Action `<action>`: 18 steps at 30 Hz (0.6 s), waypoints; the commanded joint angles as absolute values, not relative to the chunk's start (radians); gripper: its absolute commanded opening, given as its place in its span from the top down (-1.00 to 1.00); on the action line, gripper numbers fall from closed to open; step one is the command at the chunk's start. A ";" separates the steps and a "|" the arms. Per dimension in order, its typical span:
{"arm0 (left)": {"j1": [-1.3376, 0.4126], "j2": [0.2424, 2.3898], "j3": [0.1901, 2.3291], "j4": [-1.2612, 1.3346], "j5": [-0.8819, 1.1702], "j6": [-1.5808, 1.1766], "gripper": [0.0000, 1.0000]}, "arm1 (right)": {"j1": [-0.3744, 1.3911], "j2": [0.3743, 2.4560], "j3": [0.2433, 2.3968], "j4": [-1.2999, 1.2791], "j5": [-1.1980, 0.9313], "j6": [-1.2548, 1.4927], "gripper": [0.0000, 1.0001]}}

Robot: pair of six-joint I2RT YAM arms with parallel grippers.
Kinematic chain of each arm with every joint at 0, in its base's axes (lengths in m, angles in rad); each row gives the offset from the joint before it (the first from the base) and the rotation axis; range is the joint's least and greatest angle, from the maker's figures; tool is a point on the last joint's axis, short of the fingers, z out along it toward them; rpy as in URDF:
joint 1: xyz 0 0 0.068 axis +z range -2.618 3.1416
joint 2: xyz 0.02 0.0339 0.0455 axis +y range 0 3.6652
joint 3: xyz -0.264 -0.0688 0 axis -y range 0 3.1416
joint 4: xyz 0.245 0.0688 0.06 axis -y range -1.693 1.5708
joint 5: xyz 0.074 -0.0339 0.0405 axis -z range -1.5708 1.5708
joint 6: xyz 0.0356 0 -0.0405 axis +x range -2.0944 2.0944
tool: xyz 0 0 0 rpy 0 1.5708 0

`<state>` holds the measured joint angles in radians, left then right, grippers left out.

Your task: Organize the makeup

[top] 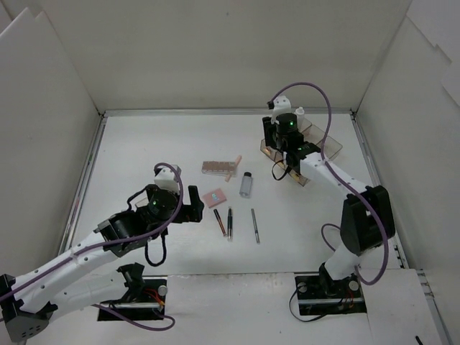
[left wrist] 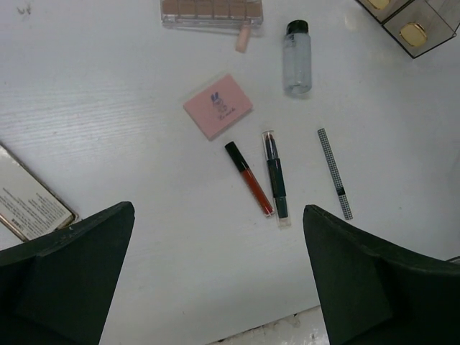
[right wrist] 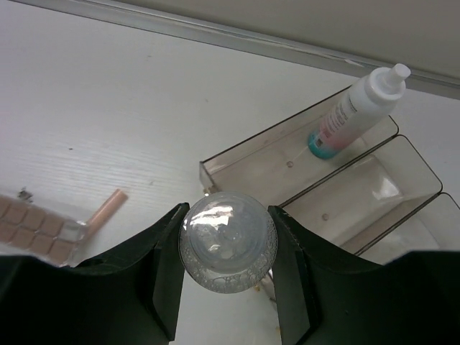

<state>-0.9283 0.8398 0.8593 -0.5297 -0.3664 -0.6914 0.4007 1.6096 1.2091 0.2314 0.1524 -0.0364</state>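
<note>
The makeup lies mid-table: a brown eyeshadow palette [top: 218, 167] with a peach stick [top: 234, 167] beside it, a pink square compact [top: 214, 196], a clear black-capped bottle [top: 246, 185] and three thin pencils [top: 230, 223]. The left wrist view shows the compact [left wrist: 218, 106], the bottle [left wrist: 297, 57], the pencils [left wrist: 276, 178] and a silver case [left wrist: 29, 205] at the left edge. My left gripper [left wrist: 217, 208] is open and empty, above the table near the pencils. My right gripper [right wrist: 227, 244] is shut on a small clear bottle [right wrist: 227, 242], held above the left corner of the smoky tray [right wrist: 287, 154].
A white spray bottle [right wrist: 356, 111] stands in the tray's far compartment. The tray [top: 320, 140] stands at the back right, close to the table's raised back rim. White walls enclose the table on three sides. A gold knob [left wrist: 415, 32] sits on the front of a tray compartment.
</note>
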 commanded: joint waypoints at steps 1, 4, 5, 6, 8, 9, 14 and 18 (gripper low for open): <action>-0.922 0.793 0.856 -0.584 -0.370 -0.793 -0.99 | 0.361 1.679 1.304 0.449 0.253 -0.089 1.00; -0.922 0.758 0.839 -0.600 -0.359 -0.814 -0.99 | 0.347 1.759 1.365 0.477 0.301 -0.094 1.00; -0.922 0.747 0.838 -0.624 -0.365 -0.821 -0.99 | 0.345 1.776 1.382 0.483 0.317 -0.100 1.00; -0.922 0.741 0.836 -0.635 -0.368 -0.828 -0.99 | 0.341 1.796 1.394 0.489 0.321 -0.104 1.00; -0.922 0.726 0.831 -0.664 -0.368 -0.845 -0.99 | 0.333 1.842 1.436 0.499 0.342 -0.112 1.00; -0.922 0.723 0.831 -0.670 -0.367 -0.850 -0.99 | 0.330 1.870 1.446 0.503 0.347 -0.115 1.00; -0.922 0.716 0.810 -0.678 -0.351 -0.880 -0.99 | 0.311 1.950 1.529 0.492 0.351 -0.120 1.00; -0.922 0.735 0.819 -0.687 -0.344 -0.884 -0.99 | 0.295 2.008 1.548 0.492 0.357 -0.100 1.00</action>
<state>-0.9272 0.7155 0.8040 -0.6895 -0.3481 -0.8589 0.3138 2.0018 1.4963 0.3950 0.3088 -0.1059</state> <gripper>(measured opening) 0.996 0.416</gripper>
